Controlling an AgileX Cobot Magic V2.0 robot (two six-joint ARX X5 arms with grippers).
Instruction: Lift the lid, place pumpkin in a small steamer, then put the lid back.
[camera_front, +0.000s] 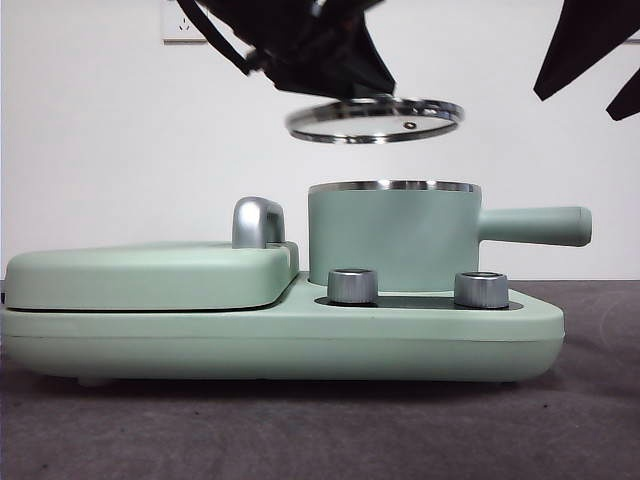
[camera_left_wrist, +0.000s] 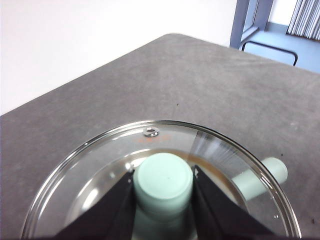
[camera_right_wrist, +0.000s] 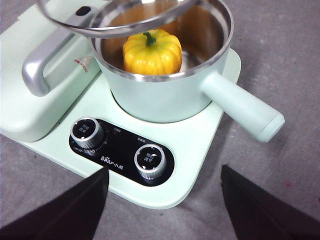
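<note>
My left gripper (camera_left_wrist: 163, 181) is shut on the mint green knob (camera_left_wrist: 162, 180) of the glass lid (camera_front: 375, 119). It holds the lid in the air a short way above the small steamer (camera_front: 395, 235). The lid hangs slightly tilted and clear of the steel rim. Inside the steamer sits the yellow-orange pumpkin (camera_right_wrist: 152, 52) with its green stem up. The lid's rim (camera_right_wrist: 115, 25) crosses above the pot in the right wrist view. My right gripper (camera_right_wrist: 165, 192) is open and empty, hovering off the dial side of the base. In the front view it shows only as dark tips (camera_front: 590, 50) at the upper right.
The steamer stands on a wide mint green appliance base (camera_front: 280, 335) with two silver dials (camera_front: 352, 285) (camera_front: 481, 289). A large flat mint green cover (camera_front: 150, 275) with a silver handle (camera_front: 257, 222) lies on the base's left half. The steamer's long handle (camera_front: 535, 226) juts to the right.
</note>
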